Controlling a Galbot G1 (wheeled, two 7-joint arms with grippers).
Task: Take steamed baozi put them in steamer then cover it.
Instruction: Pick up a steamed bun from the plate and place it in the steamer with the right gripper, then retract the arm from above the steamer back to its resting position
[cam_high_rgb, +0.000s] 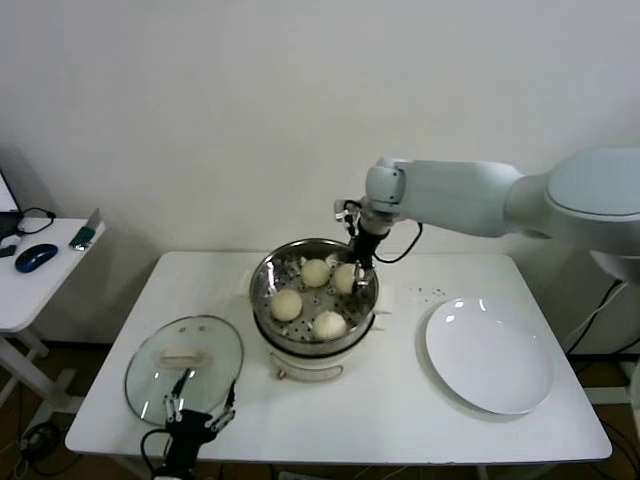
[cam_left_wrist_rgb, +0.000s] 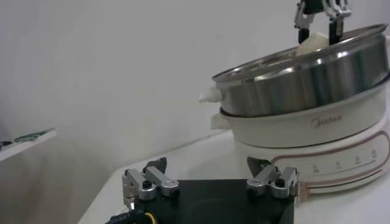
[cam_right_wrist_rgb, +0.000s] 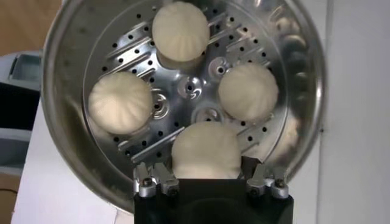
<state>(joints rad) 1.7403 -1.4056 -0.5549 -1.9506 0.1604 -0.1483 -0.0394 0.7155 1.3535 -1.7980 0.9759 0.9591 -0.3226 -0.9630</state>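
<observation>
Inside the steamer (cam_high_rgb: 314, 290), directly beneath the right end effector (cam_high_rgb: 359, 262), four steamed baozi (cam_right_wrist_rgb: 205, 151) are seen, the nearest straddled by its spread fingers, a soft bun judged best pinched lightly at its sides.

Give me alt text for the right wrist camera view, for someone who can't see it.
Seen from above, the right gripper straddles one round off-white baozi on the perforated floor of a shiny round stainless-steel steamer. Three more off-white buns sit around the pot's centre, apart from each other.
</observation>
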